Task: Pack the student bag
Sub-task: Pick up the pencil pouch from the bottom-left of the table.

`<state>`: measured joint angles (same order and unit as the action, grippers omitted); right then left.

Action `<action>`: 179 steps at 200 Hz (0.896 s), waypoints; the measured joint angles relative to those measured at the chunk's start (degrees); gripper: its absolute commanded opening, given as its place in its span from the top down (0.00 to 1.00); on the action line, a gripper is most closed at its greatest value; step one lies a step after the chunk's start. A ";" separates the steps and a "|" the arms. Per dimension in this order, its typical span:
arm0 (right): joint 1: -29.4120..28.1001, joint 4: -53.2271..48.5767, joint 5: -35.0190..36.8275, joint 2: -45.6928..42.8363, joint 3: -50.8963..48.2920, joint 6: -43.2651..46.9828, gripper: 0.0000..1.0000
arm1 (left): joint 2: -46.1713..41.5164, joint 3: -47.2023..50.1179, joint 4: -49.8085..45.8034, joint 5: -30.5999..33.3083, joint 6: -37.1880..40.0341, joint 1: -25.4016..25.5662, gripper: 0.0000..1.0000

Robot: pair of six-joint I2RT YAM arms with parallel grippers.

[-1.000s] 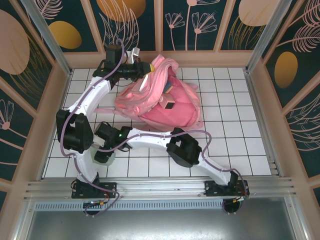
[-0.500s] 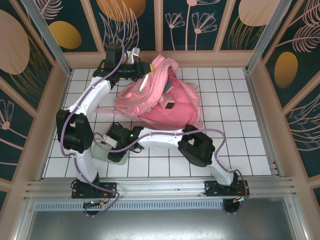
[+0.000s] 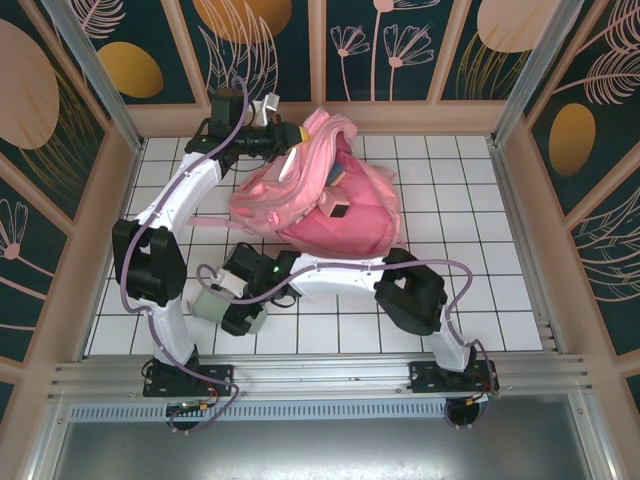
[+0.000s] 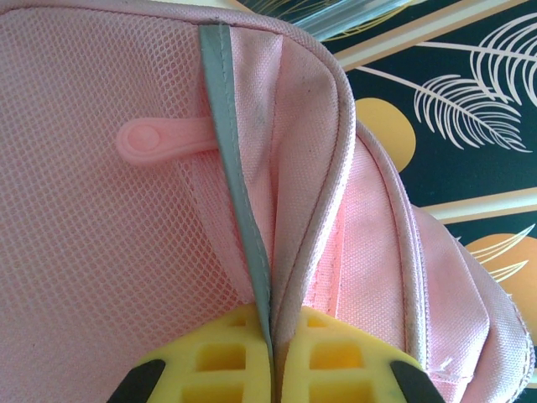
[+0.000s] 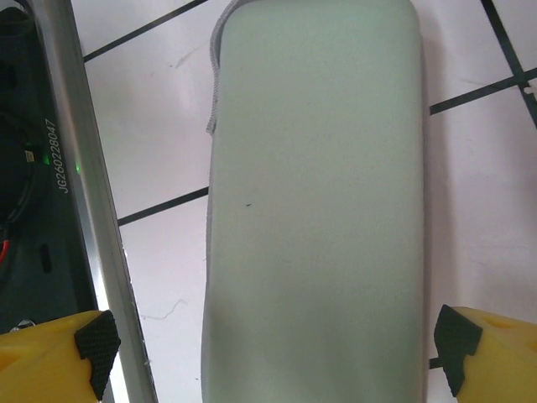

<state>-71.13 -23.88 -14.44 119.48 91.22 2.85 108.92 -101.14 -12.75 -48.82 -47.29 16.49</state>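
Right wrist view: the pale grey case (image 5: 315, 193) runs off the bottom edge, so its near end is cut off. The right gripper (image 5: 277, 340) is spread wide astride it. Beside a silver rail (image 5: 84, 168), a dark part reads "JG260228047". From the top external view, the student bag (image 3: 335, 205) lies by the table's (image 3: 480, 290) far edge, mid-width, while the case sits near the near left corner, half covered by the right arm. The left gripper (image 4: 270, 361) pinches the bag's fabric at a grey strip (image 4: 235, 168).
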 measured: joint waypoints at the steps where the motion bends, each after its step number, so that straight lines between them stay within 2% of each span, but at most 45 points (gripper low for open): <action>1: -0.04 0.00 0.02 0.00 0.00 0.00 0.01 | 0.00 0.00 0.00 0.00 0.00 0.00 1.00; 54: -2.75 -0.13 10.14 0.39 -0.04 0.07 0.01 | 0.00 -0.02 -0.02 -0.02 -0.17 0.00 1.00; 112: -4.74 -0.24 14.67 6.27 0.00 0.35 0.01 | 0.00 -0.02 -0.02 -0.02 -0.17 0.00 1.00; 157: -4.98 0.81 16.06 6.25 0.00 -0.35 0.20 | 0.00 -0.02 0.00 -0.04 -0.20 0.00 1.00; 179: -4.94 1.92 16.37 5.49 -1.18 -0.37 0.26 | 0.00 -0.02 0.00 -0.04 -0.17 0.00 1.00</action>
<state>-76.07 -21.96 1.93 124.97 90.04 2.48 108.92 -101.16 -12.75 -48.86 -47.46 16.49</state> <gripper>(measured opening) 0.779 0.059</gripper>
